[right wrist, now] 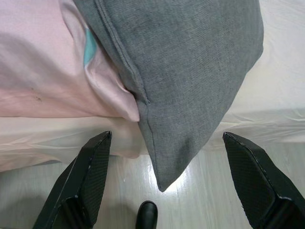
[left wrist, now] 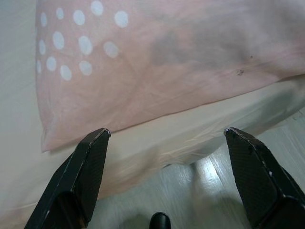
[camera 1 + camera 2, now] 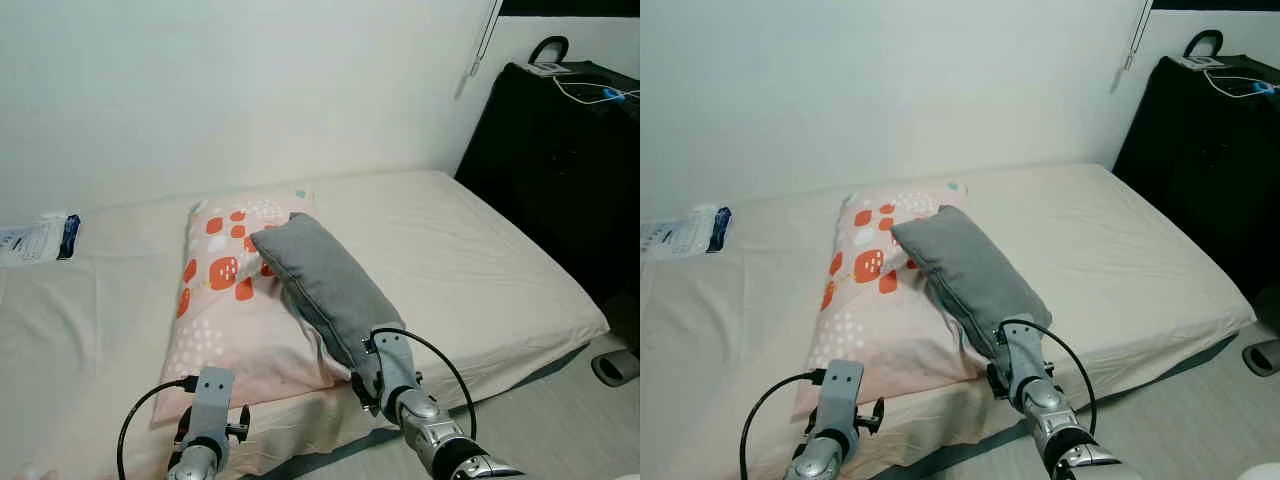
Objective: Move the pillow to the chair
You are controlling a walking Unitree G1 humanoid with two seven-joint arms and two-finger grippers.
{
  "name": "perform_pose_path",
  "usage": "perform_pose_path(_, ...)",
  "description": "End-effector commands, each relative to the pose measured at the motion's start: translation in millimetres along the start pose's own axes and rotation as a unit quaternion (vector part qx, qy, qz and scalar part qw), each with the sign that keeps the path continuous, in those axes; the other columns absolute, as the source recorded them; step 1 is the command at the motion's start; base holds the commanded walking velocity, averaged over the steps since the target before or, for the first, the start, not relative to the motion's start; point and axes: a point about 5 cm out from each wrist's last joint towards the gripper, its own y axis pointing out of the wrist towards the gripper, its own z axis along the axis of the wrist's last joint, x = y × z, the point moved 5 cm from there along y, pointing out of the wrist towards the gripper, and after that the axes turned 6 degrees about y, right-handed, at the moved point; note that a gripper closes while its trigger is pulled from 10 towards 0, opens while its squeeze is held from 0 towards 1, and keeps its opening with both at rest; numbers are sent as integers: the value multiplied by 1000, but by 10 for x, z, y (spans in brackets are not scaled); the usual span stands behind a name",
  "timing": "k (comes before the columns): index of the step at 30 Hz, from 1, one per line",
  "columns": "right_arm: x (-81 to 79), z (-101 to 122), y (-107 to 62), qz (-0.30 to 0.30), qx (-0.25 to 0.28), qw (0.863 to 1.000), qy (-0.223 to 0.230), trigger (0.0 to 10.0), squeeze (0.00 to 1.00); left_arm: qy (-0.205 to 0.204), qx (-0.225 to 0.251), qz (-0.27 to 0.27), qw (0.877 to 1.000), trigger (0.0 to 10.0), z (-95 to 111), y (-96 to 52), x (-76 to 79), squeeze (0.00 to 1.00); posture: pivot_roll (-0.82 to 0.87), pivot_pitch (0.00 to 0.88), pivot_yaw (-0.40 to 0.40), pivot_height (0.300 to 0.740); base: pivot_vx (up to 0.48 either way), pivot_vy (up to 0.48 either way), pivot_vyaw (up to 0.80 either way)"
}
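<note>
Jaws spread, grey pillow (image 1: 190,71) corner overhanging bed (image 3: 480,270) edge

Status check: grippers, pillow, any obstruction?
Left gripper open near pink pillow. Right gripper open at grey pillow corner. Grey pillow lies across pink one on bed, ungrasped.

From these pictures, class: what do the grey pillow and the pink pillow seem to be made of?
Grey pillow: seemingly a coarse, matte woven fabric; a fine twill-like weave and a stitched edge seam show. Pink pillow: apparently a thin, smooth cotton-like cover, printed with white dots, creasing softly. The fillings are hidden.
</note>
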Motion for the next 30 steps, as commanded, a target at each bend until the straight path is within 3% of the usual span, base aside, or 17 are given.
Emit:
perform_pose_path(1,18,-32,-4,-4,-6,1000,6,10000,0,-4,-13,1,1000,10000,-66,-14,-5,0,59,0,-79,740,0,0,0)
perform_pose_path(15,-14,25,9,-3,1,1000,-6,10000,0,-8,-26,-1,1000,10000,-131,-19,-48,0,57,0,-77,740,0,0,0)
perform_pose_path(18,39,78,10,-12,9,1000,9,10000,0,-2,-29,-8,1000,10000,-148,-26,-7,0,61,0,-84,740,0,0,0)
perform_pose_path(23,18,109,16,-2,10,1000,-5,10000,0,-19,-42,-1,999,10000,-209,-43,26,0,55,0,-81,740,0,0,0)
perform_pose_path(30,136,45,1,-22,-5,1000,-5,10000,0,8,-75,-32,997,10000,-318,-59,148,0,46,0,-59,740,0,0,0)
